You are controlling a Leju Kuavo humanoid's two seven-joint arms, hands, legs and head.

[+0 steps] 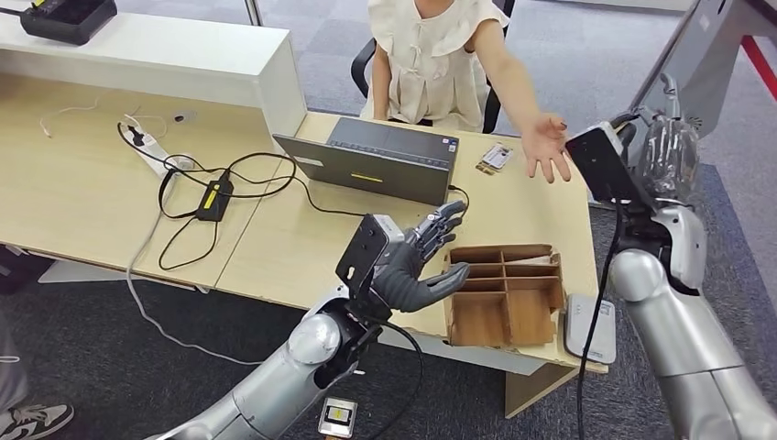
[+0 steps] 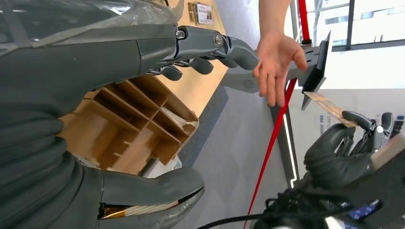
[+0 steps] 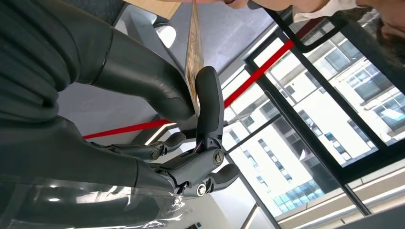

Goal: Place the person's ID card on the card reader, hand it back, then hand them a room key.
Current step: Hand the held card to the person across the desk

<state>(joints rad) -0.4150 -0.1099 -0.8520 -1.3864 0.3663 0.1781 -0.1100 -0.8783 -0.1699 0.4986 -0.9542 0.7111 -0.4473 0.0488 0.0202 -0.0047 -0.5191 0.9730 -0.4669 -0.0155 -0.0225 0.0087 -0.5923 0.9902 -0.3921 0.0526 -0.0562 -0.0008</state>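
Note:
My right hand (image 1: 664,156) is raised beyond the desk's right end and pinches a thin brownish card (image 3: 193,52) between thumb and a finger. In the left wrist view this card (image 2: 329,107) points toward the person's open palm (image 2: 277,62). The person's hand (image 1: 548,142) reaches over the desk's far right corner, a short gap from my right hand. A second small card (image 1: 495,158) lies on the desk beside the laptop. The grey card reader (image 1: 589,327) lies at the desk's near right edge. My left hand (image 1: 412,261) hovers with fingers spread and nothing in it, next to the wooden box.
A wooden divided box (image 1: 504,293) sits between my left hand and the reader. An open laptop (image 1: 385,160) stands mid-desk, with cables and a power strip (image 1: 151,147) to its left. The person sits behind the desk. A small device (image 1: 337,417) lies on the floor.

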